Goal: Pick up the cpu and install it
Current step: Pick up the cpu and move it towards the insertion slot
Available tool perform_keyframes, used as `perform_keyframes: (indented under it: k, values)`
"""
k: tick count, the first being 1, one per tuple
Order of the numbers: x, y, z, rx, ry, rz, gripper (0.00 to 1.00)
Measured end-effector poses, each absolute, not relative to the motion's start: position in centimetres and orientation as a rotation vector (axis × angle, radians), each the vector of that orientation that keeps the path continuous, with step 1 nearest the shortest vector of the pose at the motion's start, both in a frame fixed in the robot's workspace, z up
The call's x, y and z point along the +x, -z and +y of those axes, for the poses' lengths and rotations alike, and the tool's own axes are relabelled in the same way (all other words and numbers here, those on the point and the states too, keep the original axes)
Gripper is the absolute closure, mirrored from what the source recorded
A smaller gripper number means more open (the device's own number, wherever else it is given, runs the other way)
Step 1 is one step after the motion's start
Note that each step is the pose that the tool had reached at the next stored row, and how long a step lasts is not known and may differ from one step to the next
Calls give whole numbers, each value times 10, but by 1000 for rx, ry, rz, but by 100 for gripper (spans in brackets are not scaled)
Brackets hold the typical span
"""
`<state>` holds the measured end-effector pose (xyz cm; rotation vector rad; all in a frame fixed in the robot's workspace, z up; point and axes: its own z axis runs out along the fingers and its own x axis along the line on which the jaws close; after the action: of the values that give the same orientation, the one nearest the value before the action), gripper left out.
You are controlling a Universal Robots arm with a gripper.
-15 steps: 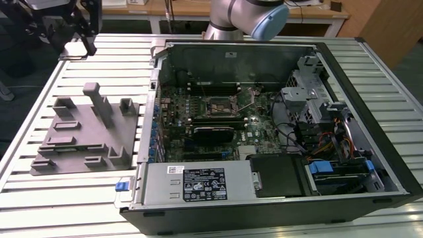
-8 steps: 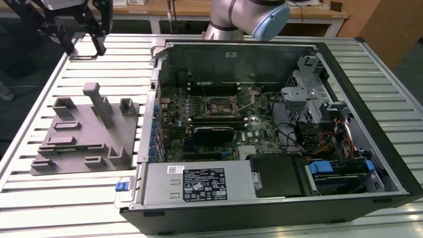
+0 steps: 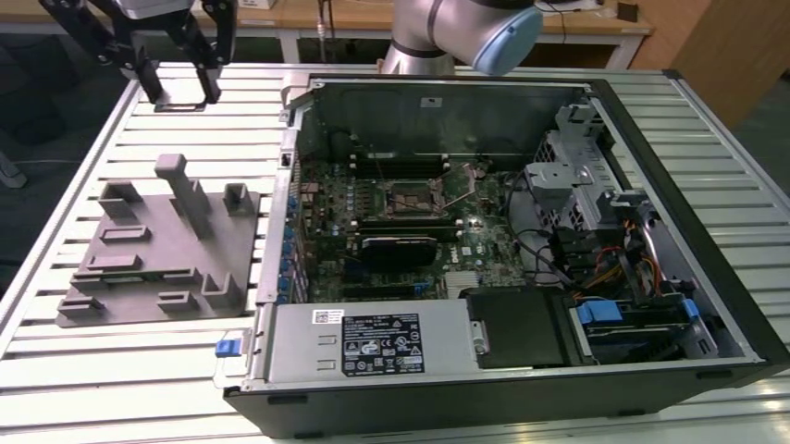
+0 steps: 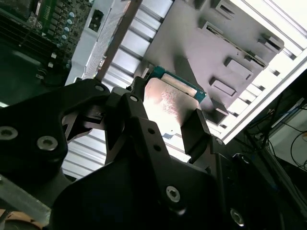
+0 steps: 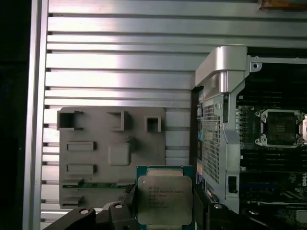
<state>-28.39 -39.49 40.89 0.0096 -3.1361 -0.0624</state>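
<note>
Near grey tray, hand gripping cpu, lid print illegible

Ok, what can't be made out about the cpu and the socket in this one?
- Underside of the cpu: faces away in both wrist views, so just its metal top shows.
- Much of that top: in the second wrist view, covered by the fingers and washed out by glare.
- Contacts of the socket: too small to tell in the exterior view, dark in the first wrist view.
</note>
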Motion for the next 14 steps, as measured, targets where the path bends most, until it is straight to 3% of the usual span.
perform_keyframes:
  k: [14]
  values:
    - [-246,-408,-394,10,63,-3136,46]
